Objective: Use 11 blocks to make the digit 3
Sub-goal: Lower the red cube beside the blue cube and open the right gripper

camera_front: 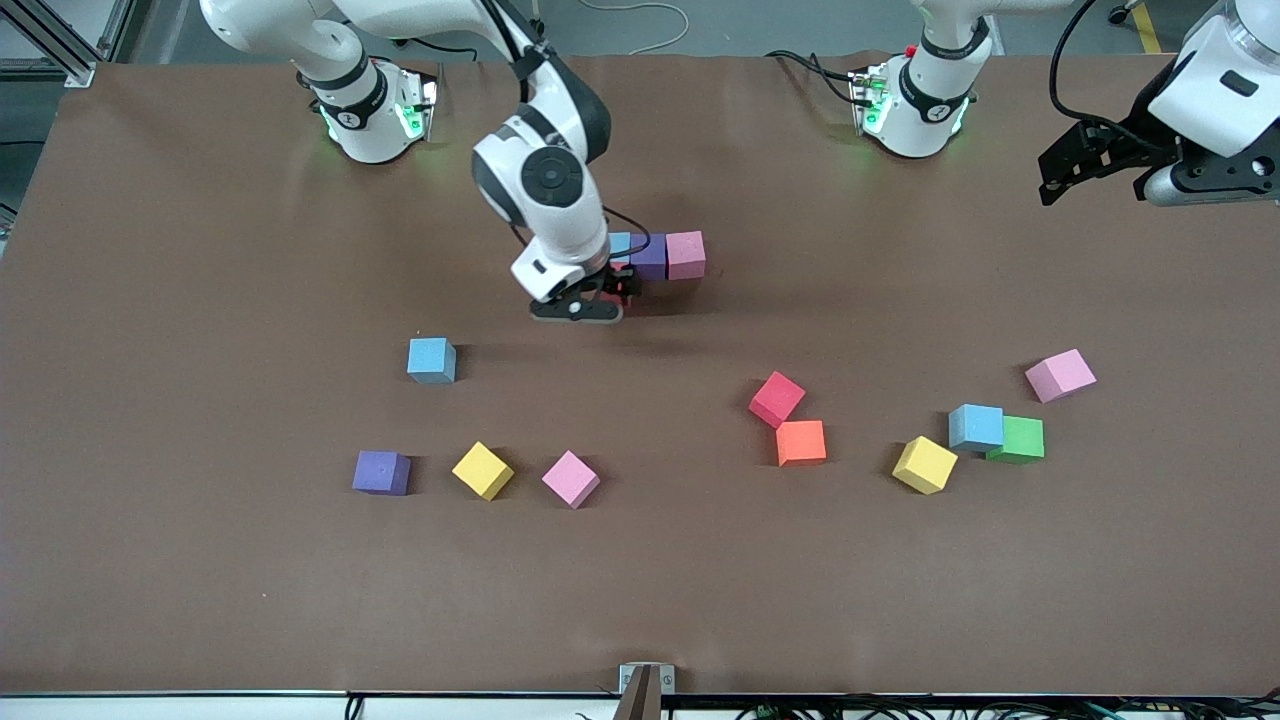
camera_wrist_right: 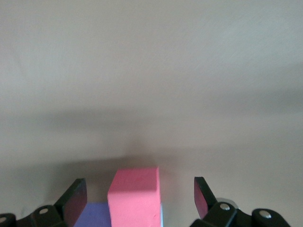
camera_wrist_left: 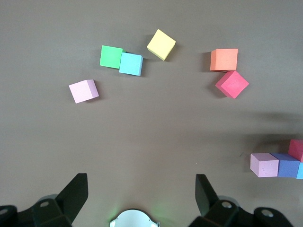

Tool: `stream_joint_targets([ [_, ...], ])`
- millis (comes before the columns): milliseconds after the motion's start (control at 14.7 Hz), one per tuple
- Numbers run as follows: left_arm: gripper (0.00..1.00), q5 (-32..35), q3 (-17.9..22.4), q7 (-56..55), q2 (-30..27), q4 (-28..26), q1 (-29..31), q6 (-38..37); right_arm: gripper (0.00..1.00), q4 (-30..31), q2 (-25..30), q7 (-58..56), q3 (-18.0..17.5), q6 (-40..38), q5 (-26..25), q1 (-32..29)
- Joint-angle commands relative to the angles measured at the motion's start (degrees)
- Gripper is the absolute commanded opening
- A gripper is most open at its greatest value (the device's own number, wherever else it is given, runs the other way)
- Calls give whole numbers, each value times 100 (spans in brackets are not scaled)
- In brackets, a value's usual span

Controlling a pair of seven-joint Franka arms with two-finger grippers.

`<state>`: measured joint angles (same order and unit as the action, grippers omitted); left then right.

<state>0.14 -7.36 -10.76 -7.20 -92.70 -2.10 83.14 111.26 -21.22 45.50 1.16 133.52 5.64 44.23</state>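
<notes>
A row of three touching blocks lies mid-table: blue (camera_front: 620,244), purple (camera_front: 650,256), pink (camera_front: 686,254). A red block (camera_front: 615,283) (camera_wrist_right: 134,196) sits against the row's blue end, on the side nearer the front camera. My right gripper (camera_front: 604,296) (camera_wrist_right: 139,187) is above the red block, open, its fingers (camera_wrist_right: 78,193) clear of the block's sides. My left gripper (camera_front: 1075,165) (camera_wrist_left: 142,184) waits open and empty, high over the left arm's end of the table. Several blocks lie loose nearer the front camera.
Loose toward the right arm's end: blue (camera_front: 431,360), purple (camera_front: 381,472), yellow (camera_front: 483,470), pink (camera_front: 570,478). Toward the left arm's end: red (camera_front: 777,398), orange (camera_front: 801,442), yellow (camera_front: 924,464), blue (camera_front: 976,427) touching a green cube (camera_front: 1019,438), pink (camera_front: 1060,375).
</notes>
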Motion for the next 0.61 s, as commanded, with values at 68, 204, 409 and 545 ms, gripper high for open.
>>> stream_joint_targets([
  [68, 100, -58, -2, 110, -80, -99, 17, 79, 100, 405, 417, -23, 60, 122, -37, -782],
  [204, 100, -58, -2, 127, -80, -100, 26, 79, 100, 458, 426, -15, 95, 121, -482, -1073],
  [409, 100, -58, -2, 224, -71, -99, 43, 79, 100, 642, 391, -530, 86, 183, -670, -1705],
  [545, 100, -58, -2, 224, -71, -117, 52, 79, 100, 1036, 452, -1023, 78, 375, -670, -1978],
])
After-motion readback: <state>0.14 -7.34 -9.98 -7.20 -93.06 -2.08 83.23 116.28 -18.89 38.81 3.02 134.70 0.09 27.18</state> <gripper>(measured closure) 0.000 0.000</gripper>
